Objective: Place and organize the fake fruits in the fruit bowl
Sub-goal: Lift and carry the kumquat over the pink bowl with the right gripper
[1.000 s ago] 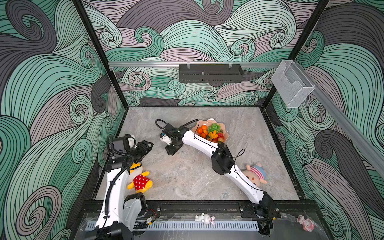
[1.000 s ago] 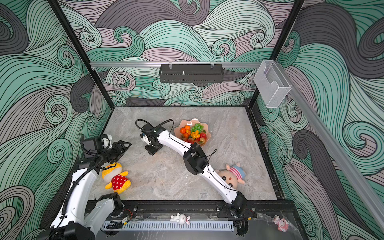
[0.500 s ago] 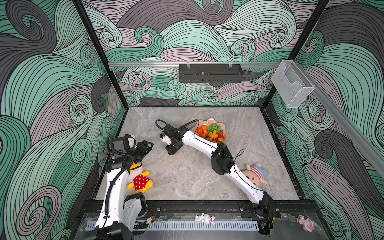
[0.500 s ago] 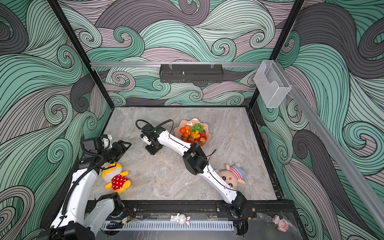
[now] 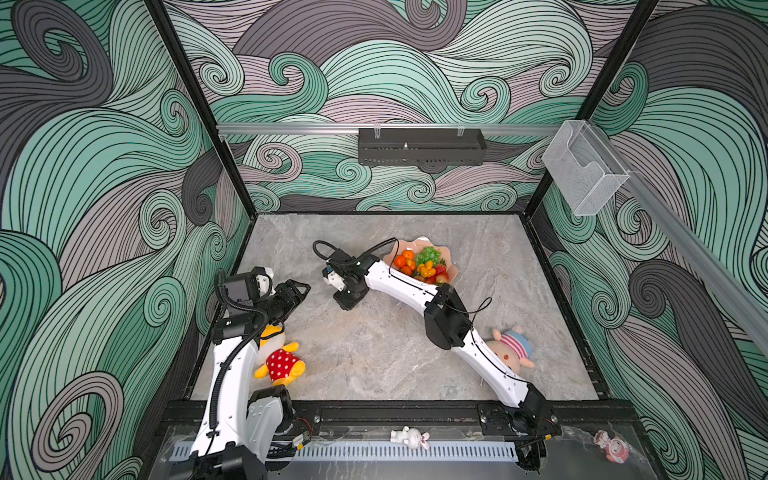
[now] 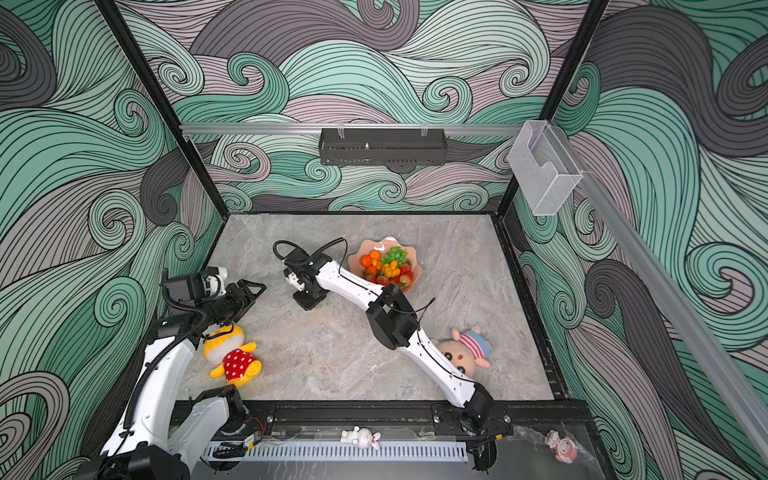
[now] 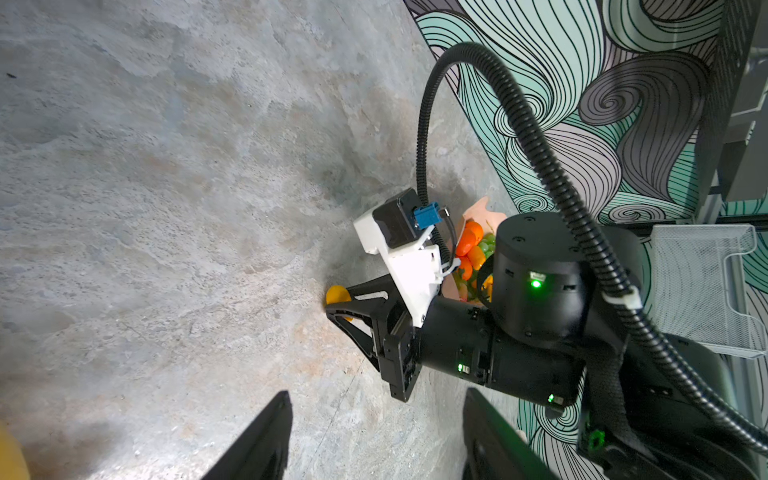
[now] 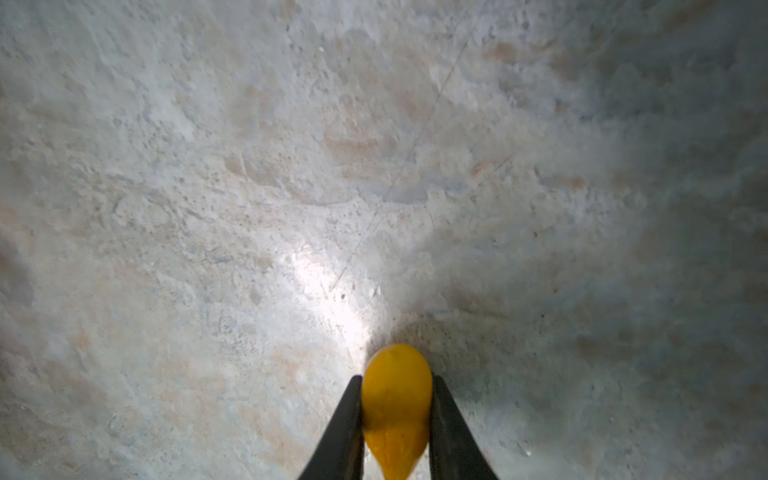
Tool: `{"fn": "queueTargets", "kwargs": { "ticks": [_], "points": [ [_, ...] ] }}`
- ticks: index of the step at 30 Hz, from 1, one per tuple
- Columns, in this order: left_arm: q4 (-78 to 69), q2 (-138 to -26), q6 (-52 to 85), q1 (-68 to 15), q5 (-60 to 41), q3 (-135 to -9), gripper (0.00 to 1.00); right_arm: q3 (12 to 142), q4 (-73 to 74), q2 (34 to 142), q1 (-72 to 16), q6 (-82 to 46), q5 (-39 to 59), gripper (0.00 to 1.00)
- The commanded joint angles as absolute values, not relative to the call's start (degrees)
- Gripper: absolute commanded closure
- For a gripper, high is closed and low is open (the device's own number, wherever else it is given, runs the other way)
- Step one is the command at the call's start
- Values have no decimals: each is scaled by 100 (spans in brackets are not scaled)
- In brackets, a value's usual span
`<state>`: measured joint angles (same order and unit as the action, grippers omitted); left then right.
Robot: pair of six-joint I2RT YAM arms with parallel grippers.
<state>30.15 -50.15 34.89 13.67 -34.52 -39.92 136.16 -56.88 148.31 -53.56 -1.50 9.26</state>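
Observation:
The pale pink scalloped fruit bowl stands right of the table's middle, toward the back. In it are fake fruits: green grapes, tangerines, kumquats and strawberries. My right gripper points down at the table left of the bowl. It is shut on a small yellow-orange kumquat, with both fingers against its sides. My left gripper hovers open and empty at the left, facing the right gripper.
A yellow plush toy with a red polka-dot dress lies at the front left beside the left arm. A striped-hat plush doll lies at the front right under the right arm. A white wire-mesh box and a black tray hang on the walls.
The right gripper's jaws have closed in on the kumquat. Both arms have stayed almost where they were, and the left gripper is unchanged.

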Motion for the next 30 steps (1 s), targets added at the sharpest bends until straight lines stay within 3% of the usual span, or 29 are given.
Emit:
{"fn": "queueTargets", "kwargs": {
  "ticks": [1, 14, 30],
  "points": [
    [2892, -5054, 3383, 1239, -3700, -4058, 33, 12984, -5352, 13973, -5333, -261, 991, 78],
    [2500, -5456, 3572, -198, -2948, -4310, 33, 10083, -4110, 11803, -4646, -694, 1047, 79],
    [1795, -7037, 3806, -1844, -2299, -5266, 33, 9735, -4025, 11334, -3276, -721, 902, 79]
  ]
}}
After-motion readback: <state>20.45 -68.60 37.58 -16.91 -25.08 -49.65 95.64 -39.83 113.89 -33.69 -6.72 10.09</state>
